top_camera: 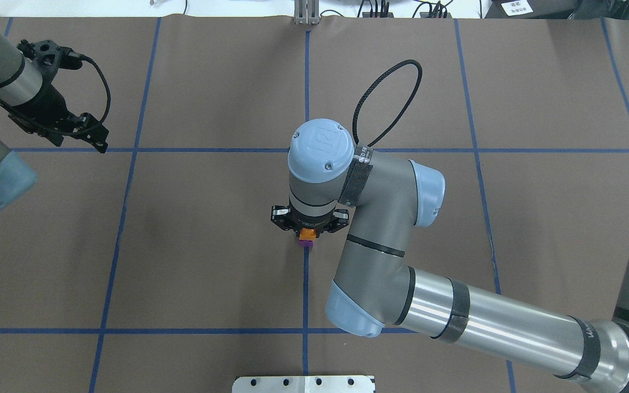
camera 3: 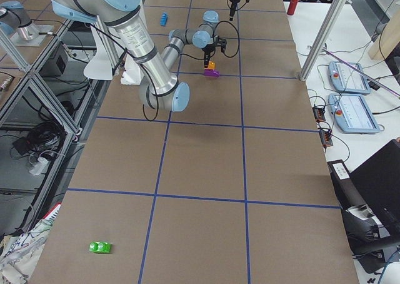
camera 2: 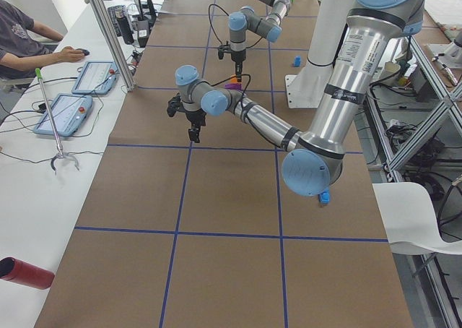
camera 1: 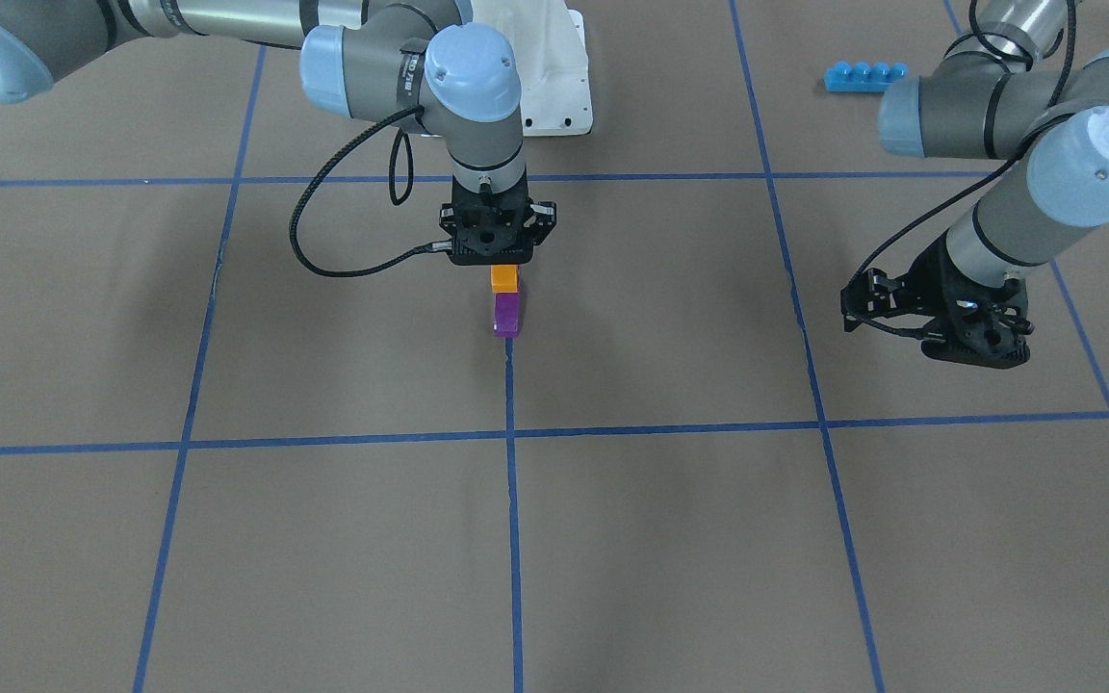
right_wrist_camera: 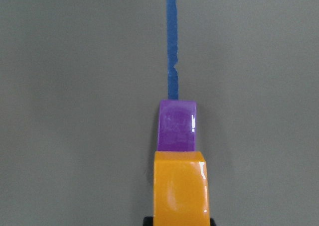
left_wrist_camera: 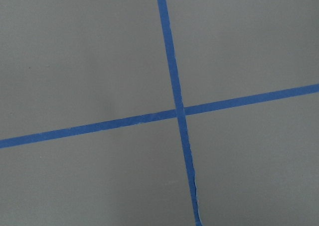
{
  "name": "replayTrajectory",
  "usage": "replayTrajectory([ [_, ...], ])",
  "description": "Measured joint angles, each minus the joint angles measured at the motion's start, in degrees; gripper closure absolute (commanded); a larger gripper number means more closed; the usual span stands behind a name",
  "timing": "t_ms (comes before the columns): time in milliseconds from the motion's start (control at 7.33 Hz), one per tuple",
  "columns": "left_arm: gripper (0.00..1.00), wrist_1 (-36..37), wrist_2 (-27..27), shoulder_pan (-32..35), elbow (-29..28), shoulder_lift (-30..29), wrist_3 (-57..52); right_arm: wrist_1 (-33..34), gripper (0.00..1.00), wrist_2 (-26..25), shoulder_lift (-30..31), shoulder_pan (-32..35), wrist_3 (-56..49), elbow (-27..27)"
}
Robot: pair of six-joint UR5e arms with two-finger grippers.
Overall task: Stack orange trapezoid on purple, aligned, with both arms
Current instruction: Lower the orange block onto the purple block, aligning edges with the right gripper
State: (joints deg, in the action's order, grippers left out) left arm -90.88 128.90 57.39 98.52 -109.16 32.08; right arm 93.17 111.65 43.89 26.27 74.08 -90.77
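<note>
My right gripper is shut on the orange trapezoid and points straight down. It holds the brick right over the purple brick, which stands on the table at the end of a blue tape line. The two look lined up in the right wrist view, orange nearest and purple below it. I cannot tell whether they touch. My left gripper hangs far off to the side, well above the table. It looks open and empty. The left wrist view shows only tape lines.
A long blue four-stud brick lies near the left arm's elbow. The white pedestal base stands behind the right gripper. A small blue brick and a green brick lie far away. An operator sits at the side desk.
</note>
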Motion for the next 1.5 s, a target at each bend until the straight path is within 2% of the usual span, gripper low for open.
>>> replayTrajectory([
  [1500,0.00,0.0,0.1,0.0,0.4,0.0,0.1,-0.3,1.00,-1.6,-0.2,-1.1,-0.5,1.6],
])
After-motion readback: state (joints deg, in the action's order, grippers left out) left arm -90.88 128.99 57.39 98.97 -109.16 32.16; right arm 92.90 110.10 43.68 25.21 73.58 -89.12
